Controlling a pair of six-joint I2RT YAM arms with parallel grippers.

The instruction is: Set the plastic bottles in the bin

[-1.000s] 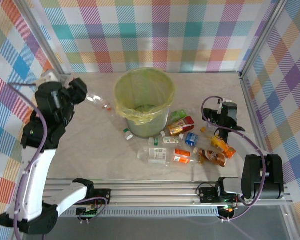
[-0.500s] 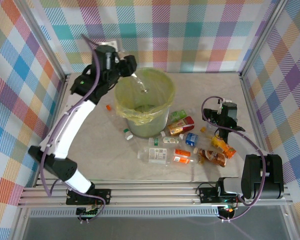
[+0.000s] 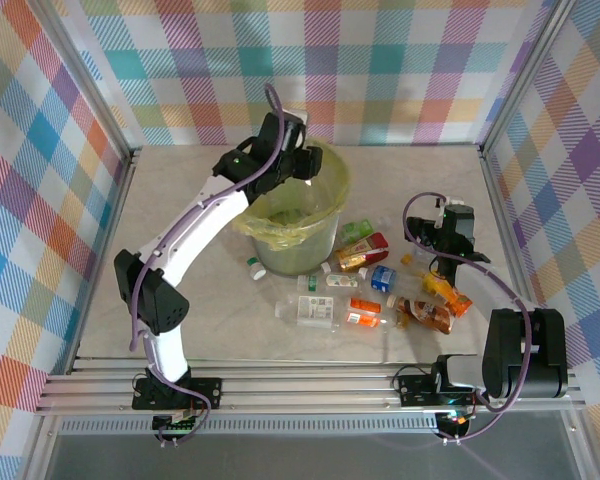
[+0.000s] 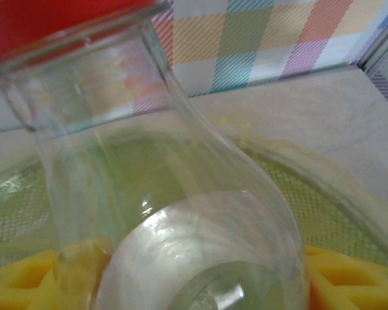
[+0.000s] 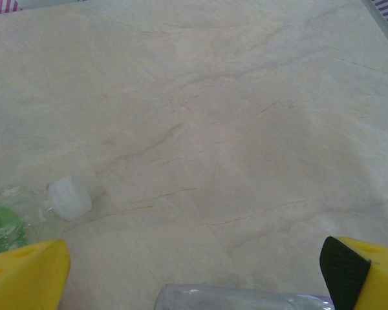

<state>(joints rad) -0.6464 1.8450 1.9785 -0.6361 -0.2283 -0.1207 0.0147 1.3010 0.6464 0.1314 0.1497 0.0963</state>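
My left gripper [image 3: 303,163] has its jaws clamped on a clear bottle [image 4: 181,194], red cap pointing away, right over the bin [image 3: 292,250].

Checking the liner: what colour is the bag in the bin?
Yellow-green bag, clearest in the top external view.

Aluminium frame rails [image 3: 310,386] and plaid backdrop walls [image 3: 380,70] suggest a lab.
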